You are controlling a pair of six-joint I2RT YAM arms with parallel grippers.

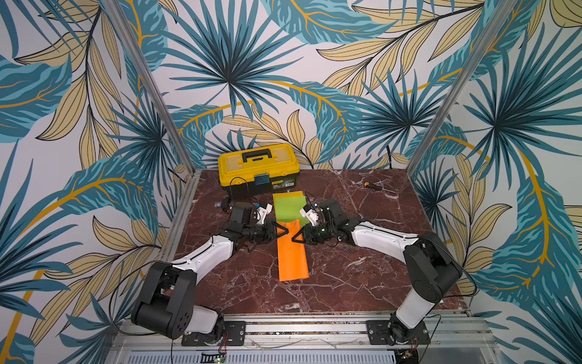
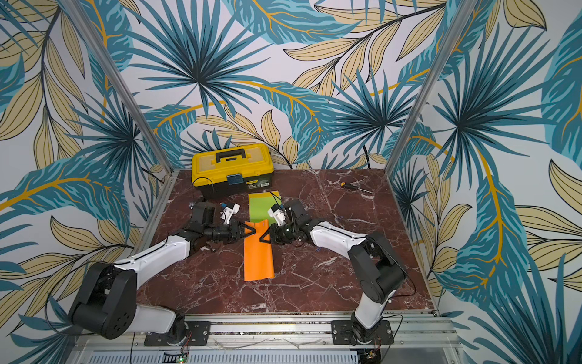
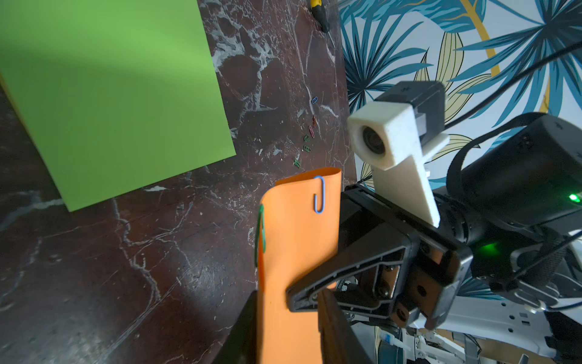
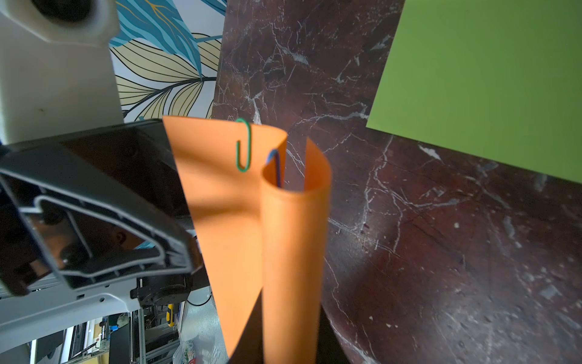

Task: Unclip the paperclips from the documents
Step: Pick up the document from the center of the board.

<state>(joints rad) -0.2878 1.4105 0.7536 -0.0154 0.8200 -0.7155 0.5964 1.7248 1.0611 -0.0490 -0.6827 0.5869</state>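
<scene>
The orange document point(image 1: 293, 261) lies mid-table with its far end lifted and curled. My left gripper point(image 1: 284, 231) and right gripper point(image 1: 296, 238) meet at that end from either side, the right one part shut on the curled sheet, the left one still closing around it. In the left wrist view the sheet point(image 3: 293, 283) fills the gap of the left gripper point(image 3: 288, 315), and it carries a blue paperclip point(image 3: 319, 195) and a green paperclip point(image 3: 260, 233). The right wrist view shows both clips, green point(image 4: 244, 146) and blue point(image 4: 275, 167), above the right gripper point(image 4: 291, 331). The lime green document point(image 1: 289, 208) rests on a yellow document point(image 1: 288, 193).
A yellow-and-black toolbox point(image 1: 258, 167) stands at the back, close behind the sheets. A small screwdriver point(image 1: 373, 186) lies at the back right. Several loose paperclips point(image 3: 307, 141) lie on the marble table point(image 1: 346, 277) to the right of the sheets.
</scene>
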